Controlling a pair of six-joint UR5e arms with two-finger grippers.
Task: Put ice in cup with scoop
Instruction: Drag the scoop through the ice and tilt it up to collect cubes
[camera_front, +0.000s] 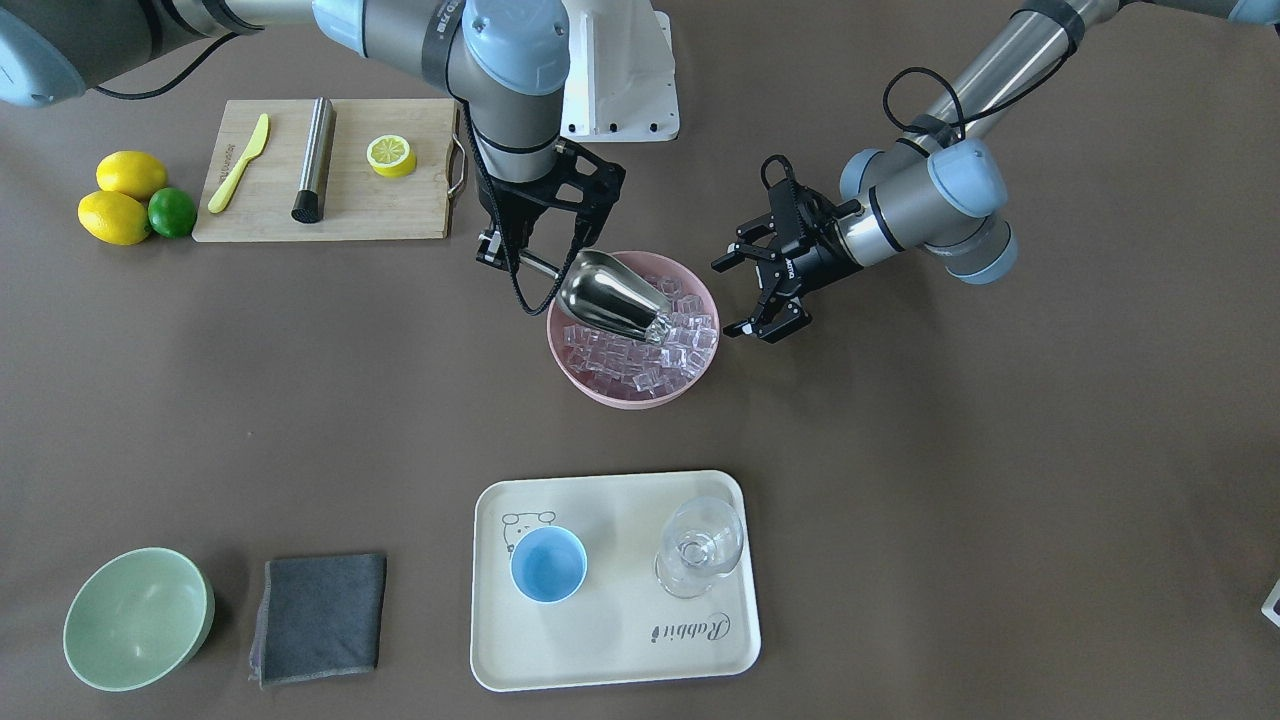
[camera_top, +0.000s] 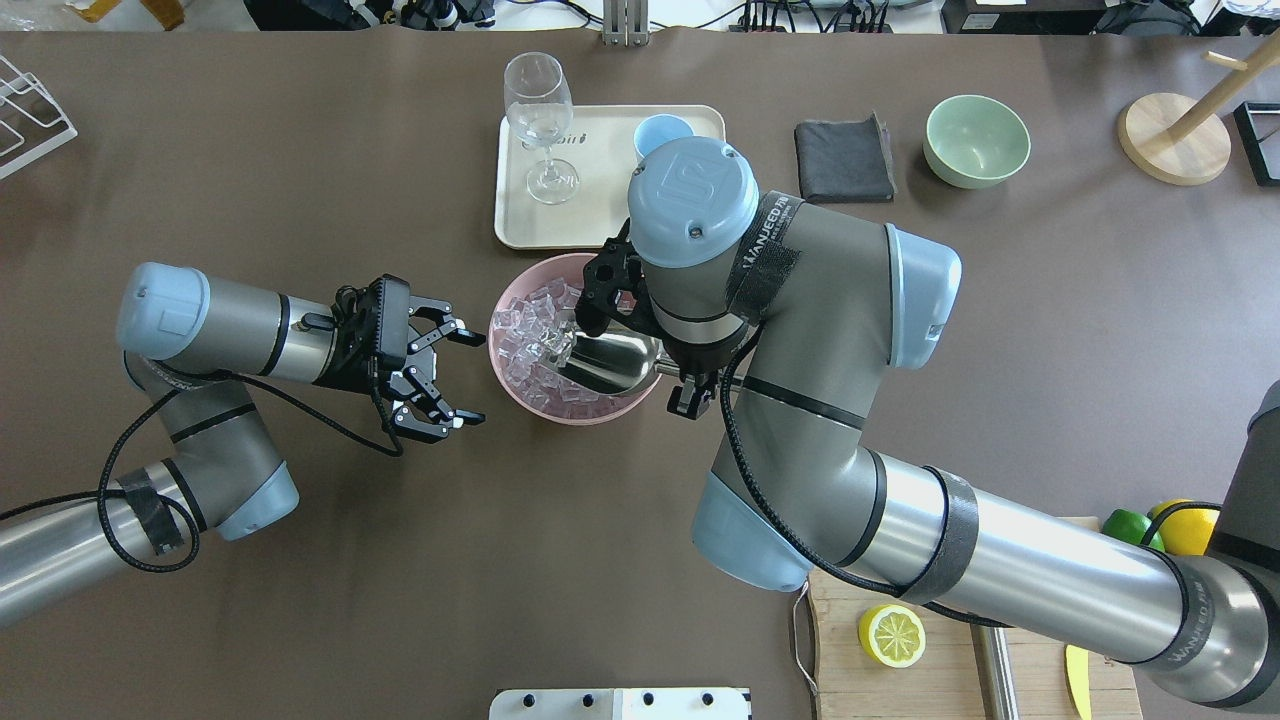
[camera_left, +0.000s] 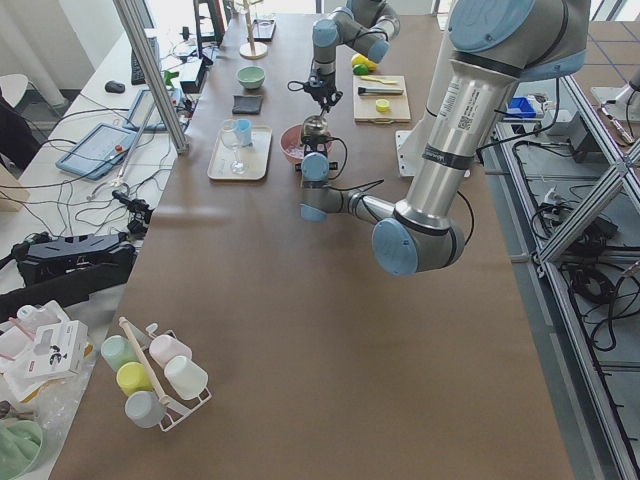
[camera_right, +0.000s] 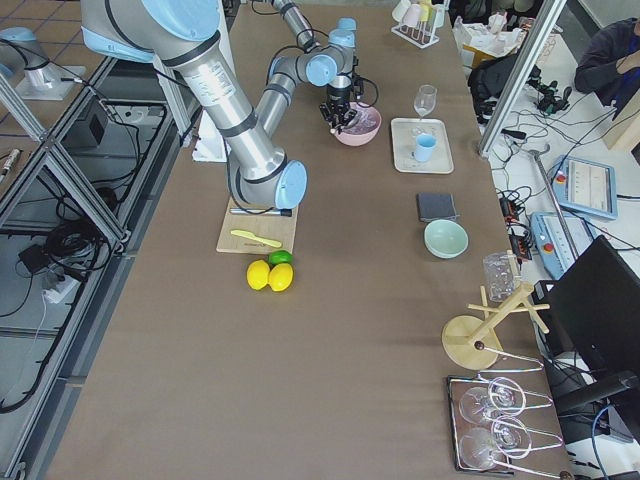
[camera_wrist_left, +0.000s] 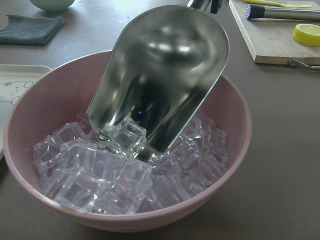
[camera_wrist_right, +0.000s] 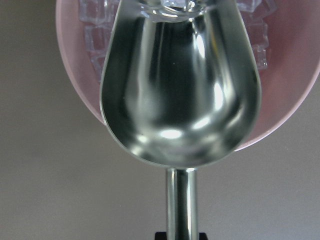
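Right gripper (camera_front: 492, 252) — tight on scoop (camera_front: 610, 295) handle

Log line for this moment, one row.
phase: scooping | right gripper: shut on scoop handle | scoop tip: in ice, pink bowl | left gripper: open, beside bowl | cup: empty, on tray

A long brown table (camera_left: 300, 350) flanked by cluttered desks (camera_left: 40, 195) and grey floor (camera_right: 40, 330).

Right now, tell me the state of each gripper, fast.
Left gripper: open, holding nothing.
Right gripper: closed on the scoop, its mouth in the ice.
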